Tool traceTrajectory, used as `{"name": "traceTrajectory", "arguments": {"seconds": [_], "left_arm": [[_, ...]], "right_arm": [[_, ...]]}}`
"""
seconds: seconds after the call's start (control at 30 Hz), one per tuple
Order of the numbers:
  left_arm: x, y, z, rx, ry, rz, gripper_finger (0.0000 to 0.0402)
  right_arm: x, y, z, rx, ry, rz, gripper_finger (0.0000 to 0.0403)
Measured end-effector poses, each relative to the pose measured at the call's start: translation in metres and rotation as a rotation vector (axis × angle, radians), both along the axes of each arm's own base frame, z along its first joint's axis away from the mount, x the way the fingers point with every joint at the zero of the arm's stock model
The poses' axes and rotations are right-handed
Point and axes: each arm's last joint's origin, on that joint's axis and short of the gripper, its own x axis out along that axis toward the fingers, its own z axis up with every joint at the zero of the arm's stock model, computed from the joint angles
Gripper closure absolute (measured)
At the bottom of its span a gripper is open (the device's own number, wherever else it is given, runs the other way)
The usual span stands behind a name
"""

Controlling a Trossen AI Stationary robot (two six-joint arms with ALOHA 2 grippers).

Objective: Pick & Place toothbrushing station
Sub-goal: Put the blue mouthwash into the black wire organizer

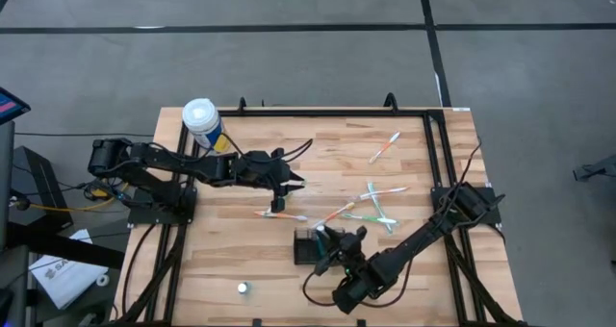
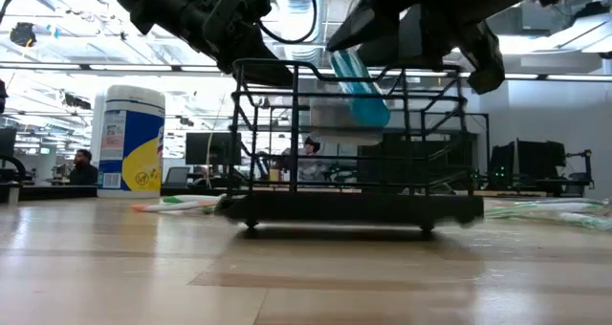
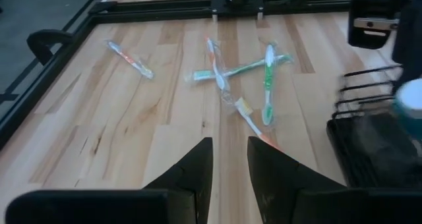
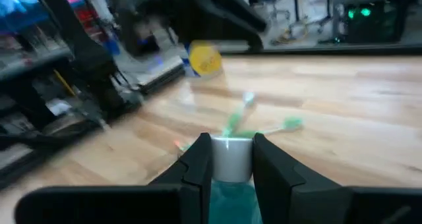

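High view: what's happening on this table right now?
The right gripper is shut on a blue tube with a white cap, holding it over the black wire holder near the table's front. The left gripper is open and empty above the boards, beside a toothbrush. More toothbrushes lie loose across the table, and a canister stands at the back left corner.

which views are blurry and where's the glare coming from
Right wrist view: the background is smeared, while the white-capped blue tube in the right gripper stays fairly sharp. Left wrist view: the toothbrushes are crisp, the wire rack at the edge is soft. Low view: bright ceiling lights backlight the rack into silhouette. High view: even light, no glare.
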Motion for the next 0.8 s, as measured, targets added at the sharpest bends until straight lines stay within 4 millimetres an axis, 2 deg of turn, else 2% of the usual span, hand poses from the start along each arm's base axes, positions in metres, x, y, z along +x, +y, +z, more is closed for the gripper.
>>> {"name": "traceTrajectory", "arguments": {"seconds": [0.57,0.6,0.8], "left_arm": [[0.0,0.0,0.001,-0.002,-0.007,-0.002,0.0312],[0.0,0.0,0.001,-0.004,-0.007,-0.004,0.0312],[0.0,-0.001,0.001,-0.017,-0.01,-0.017,0.0312]], "right_arm": [[-0.004,0.011,0.008,0.072,-0.093,0.018,0.0337],[-0.004,0.012,0.008,0.073,-0.095,0.018,0.0329],[-0.003,0.013,0.008,0.095,-0.081,0.034,0.0222]]}}
